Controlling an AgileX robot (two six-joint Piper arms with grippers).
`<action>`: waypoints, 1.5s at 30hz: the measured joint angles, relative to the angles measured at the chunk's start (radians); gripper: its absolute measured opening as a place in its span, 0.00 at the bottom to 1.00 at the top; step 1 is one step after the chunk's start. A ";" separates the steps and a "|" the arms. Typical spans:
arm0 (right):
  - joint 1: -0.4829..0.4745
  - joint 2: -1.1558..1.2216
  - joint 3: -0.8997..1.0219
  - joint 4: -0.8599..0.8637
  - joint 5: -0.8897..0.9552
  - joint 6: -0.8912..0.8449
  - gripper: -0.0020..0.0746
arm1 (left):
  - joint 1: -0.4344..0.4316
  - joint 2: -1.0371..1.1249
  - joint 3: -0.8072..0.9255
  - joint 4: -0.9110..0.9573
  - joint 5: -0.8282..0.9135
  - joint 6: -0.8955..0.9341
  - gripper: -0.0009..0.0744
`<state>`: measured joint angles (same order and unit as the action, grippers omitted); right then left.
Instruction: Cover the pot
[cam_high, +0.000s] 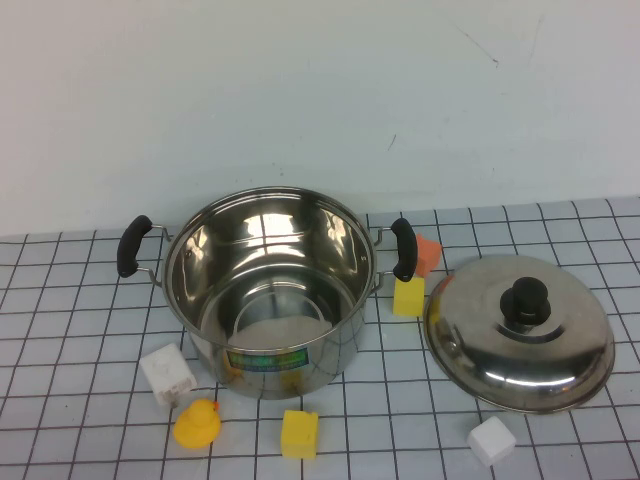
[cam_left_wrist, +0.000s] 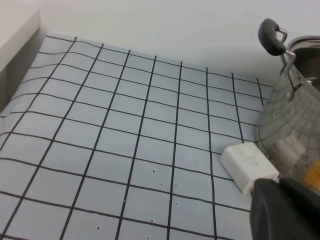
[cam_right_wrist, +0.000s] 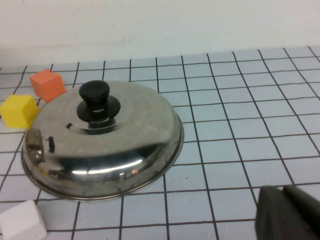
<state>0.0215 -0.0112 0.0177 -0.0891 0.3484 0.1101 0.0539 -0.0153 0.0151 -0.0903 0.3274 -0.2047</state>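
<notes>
The pot (cam_high: 265, 290) stands open and empty at the middle of the grid mat, with black side handles and a green-yellow label on its front. Its side and one handle show in the left wrist view (cam_left_wrist: 295, 115). The domed steel lid (cam_high: 520, 335) with a black knob (cam_high: 526, 300) lies on the mat to the pot's right, knob up. It also shows in the right wrist view (cam_right_wrist: 102, 140). Neither gripper shows in the high view. My left gripper (cam_left_wrist: 279, 181) is shut and empty, raised beside the pot. My right gripper (cam_right_wrist: 281, 190) is shut and empty, apart from the lid.
A white block (cam_high: 167, 373), a yellow duck (cam_high: 197, 423) and a yellow block (cam_high: 299, 433) lie in front of the pot. A yellow block (cam_high: 408, 297) and an orange block (cam_high: 428, 254) sit between pot and lid. Another white block (cam_high: 491, 440) lies before the lid.
</notes>
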 joint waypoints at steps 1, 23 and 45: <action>0.000 0.000 0.000 0.000 0.000 0.000 0.02 | 0.000 0.000 0.000 0.000 0.000 0.000 0.01; 0.000 0.000 0.000 0.009 0.000 0.008 0.02 | 0.000 0.000 0.000 0.000 0.000 0.002 0.01; 0.000 0.000 0.008 0.800 -0.032 -0.042 0.02 | 0.000 0.000 0.000 -0.002 0.000 0.002 0.01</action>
<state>0.0215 -0.0112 0.0259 0.7113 0.3165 0.0679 0.0539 -0.0153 0.0151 -0.0919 0.3274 -0.2029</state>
